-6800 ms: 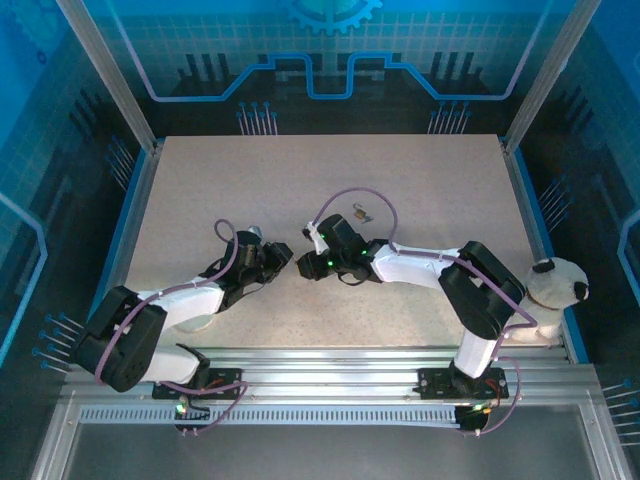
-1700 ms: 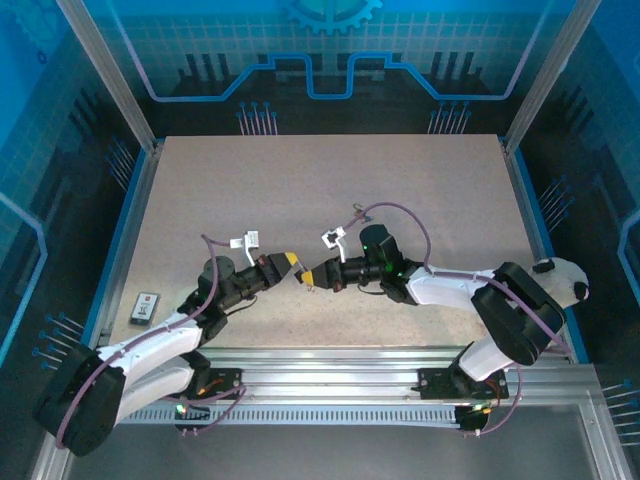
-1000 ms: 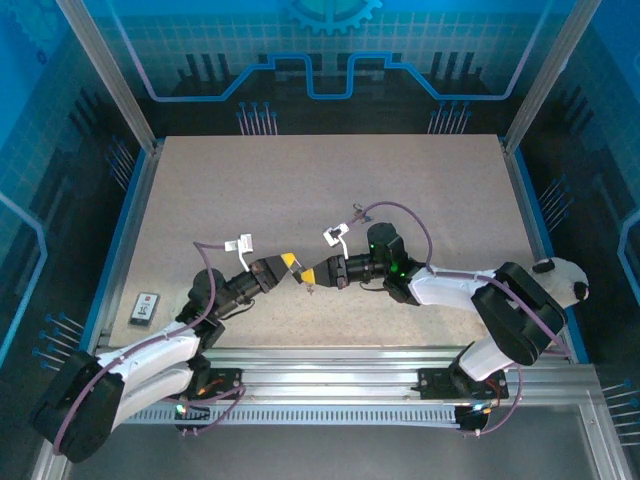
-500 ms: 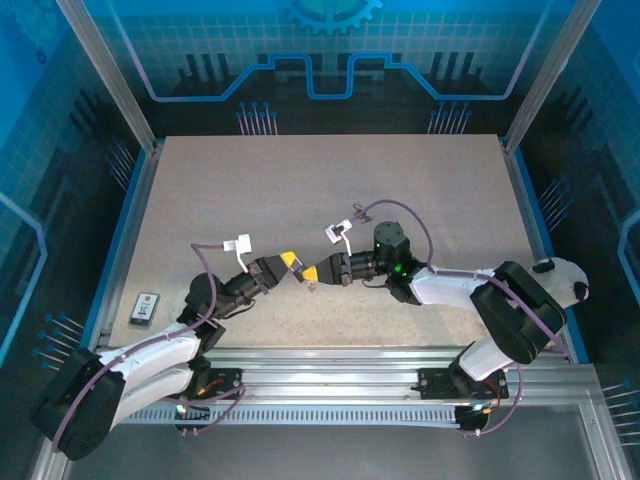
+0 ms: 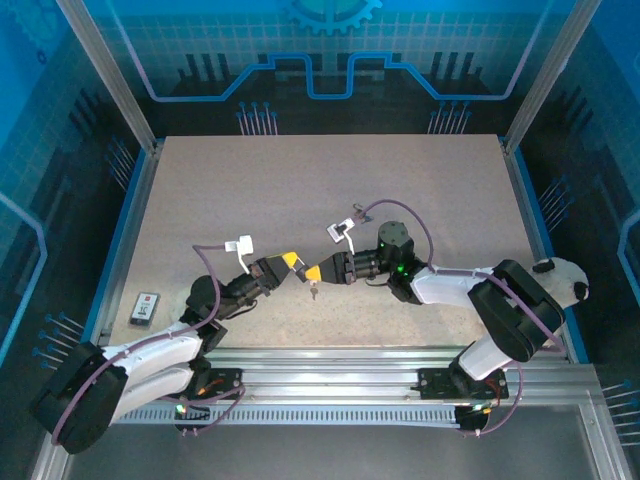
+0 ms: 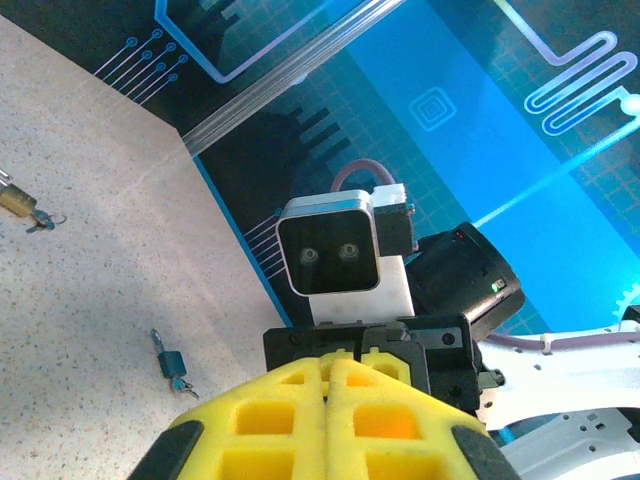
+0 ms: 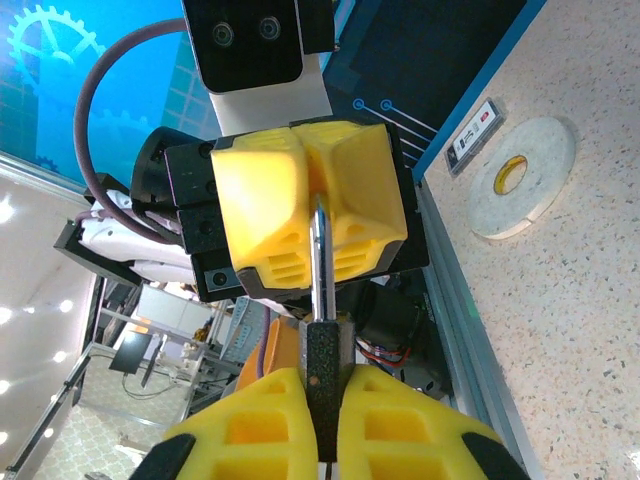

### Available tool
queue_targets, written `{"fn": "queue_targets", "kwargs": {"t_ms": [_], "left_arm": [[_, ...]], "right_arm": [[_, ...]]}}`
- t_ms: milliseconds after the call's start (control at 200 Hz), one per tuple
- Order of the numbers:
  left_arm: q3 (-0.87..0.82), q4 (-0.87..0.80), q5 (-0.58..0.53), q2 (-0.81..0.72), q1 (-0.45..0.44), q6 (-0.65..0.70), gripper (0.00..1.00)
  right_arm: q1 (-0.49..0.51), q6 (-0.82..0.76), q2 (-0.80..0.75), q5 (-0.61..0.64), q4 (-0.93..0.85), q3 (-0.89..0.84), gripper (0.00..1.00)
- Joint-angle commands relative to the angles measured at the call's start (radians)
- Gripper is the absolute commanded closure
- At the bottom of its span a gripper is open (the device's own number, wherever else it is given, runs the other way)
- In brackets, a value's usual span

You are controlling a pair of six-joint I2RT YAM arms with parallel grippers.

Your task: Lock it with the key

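Desk: speckled beige top [image 5: 300,170] with blue walls round it. Both arms meet near its front middle.
Right arm: white and black [image 5: 450,285], reaching left across the desk.
Left arm: [image 5: 150,350] stretches up and to the right from its base.
Dog: plush toy [image 5: 560,283] sits at the right edge, well apart from the tools.
Left tool: [image 5: 291,261] is clenched, yellow pads pressed flat together, and nothing shows between them.
Right tool: [image 5: 311,273] is nose to nose with the left tool, clamped on a black padlock.
Tape: white roll [image 7: 520,180] lies flat by the desk's left edge.
Card: small grey piece [image 5: 145,308] just beside the tape.
Brass lock: [image 6: 14,200] lies on the desk, away from both tools.
Dark lock: [image 6: 172,362] also lies on the desk, apart from the brass lock.
Padlock: [image 7: 320,330] black body pinched in the right pads, shackle aimed straight at the seam of the left pads. Can't tell if it touches.
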Motion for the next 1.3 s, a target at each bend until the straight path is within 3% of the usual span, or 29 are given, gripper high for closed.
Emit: {"fn": "queue_targets", "kwargs": {"t_ms": [0,1296], "left_arm": [[-0.031,0.019,0.017,0.008,-0.023,0.054,1.0],[-0.044,0.108,0.07,0.031,-0.141,0.092,1.0]], "right_arm": [[-0.04,0.04,0.01,0.02,0.121,0.02,1.0],[-0.065,0.074,0.065,0.109,0.052,0.159,1.0]]}}
